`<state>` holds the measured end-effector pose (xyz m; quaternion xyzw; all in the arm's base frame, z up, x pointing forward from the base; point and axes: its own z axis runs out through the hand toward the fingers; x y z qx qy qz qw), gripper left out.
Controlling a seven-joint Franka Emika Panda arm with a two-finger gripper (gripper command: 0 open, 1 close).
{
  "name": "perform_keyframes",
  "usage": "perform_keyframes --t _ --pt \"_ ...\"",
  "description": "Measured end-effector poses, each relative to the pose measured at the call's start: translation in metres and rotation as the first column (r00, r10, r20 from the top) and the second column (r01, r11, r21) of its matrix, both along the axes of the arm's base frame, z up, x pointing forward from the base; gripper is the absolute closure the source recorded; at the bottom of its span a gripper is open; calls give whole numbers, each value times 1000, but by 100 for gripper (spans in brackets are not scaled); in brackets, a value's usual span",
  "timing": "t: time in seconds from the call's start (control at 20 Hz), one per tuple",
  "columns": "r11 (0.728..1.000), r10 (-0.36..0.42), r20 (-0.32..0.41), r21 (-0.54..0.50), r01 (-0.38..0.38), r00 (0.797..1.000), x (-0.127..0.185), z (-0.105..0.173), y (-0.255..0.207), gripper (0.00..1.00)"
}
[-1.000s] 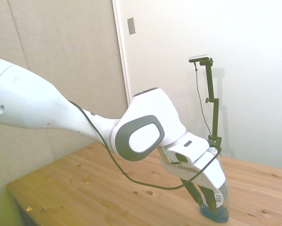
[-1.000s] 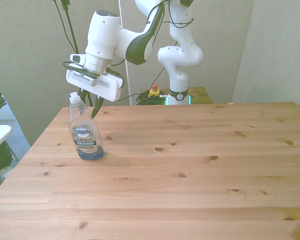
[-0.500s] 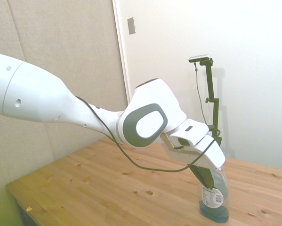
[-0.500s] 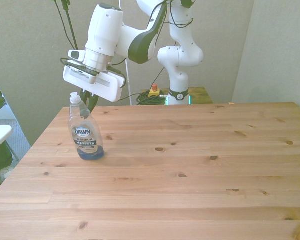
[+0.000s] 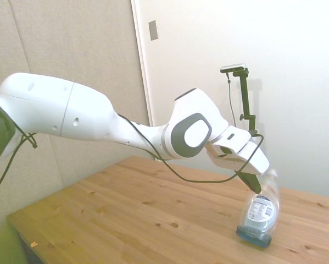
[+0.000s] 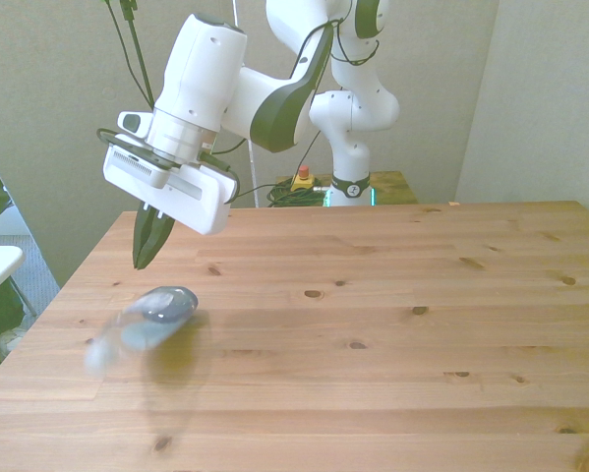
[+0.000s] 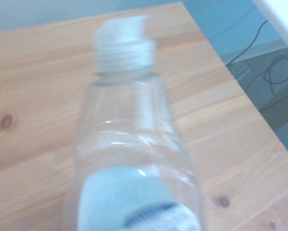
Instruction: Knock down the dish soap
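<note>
Blurred and tilted mid-topple, the dish soap [image 6: 142,326] is seen just below the gripper [image 6: 148,246], whose fingers are pressed together and hold nothing, and a roll off the wooden table [image 6: 392,324] edge nearby could be risked.

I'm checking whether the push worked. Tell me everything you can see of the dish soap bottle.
The dish soap is a clear plastic bottle with a white cap, blue liquid pooled at its base and a blue-and-white label. It is tilted well off upright and motion-blurred in the front view, its base on the wooden table near the front view's left edge. The hand sits at its upper part; contact is unclear.
</note>
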<state>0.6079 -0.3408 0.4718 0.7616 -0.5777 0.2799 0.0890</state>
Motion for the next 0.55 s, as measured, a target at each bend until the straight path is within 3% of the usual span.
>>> perform_keyframes --t 0.55 --pt "998 -55 102 -23 58 993 46 -14 -9 100"
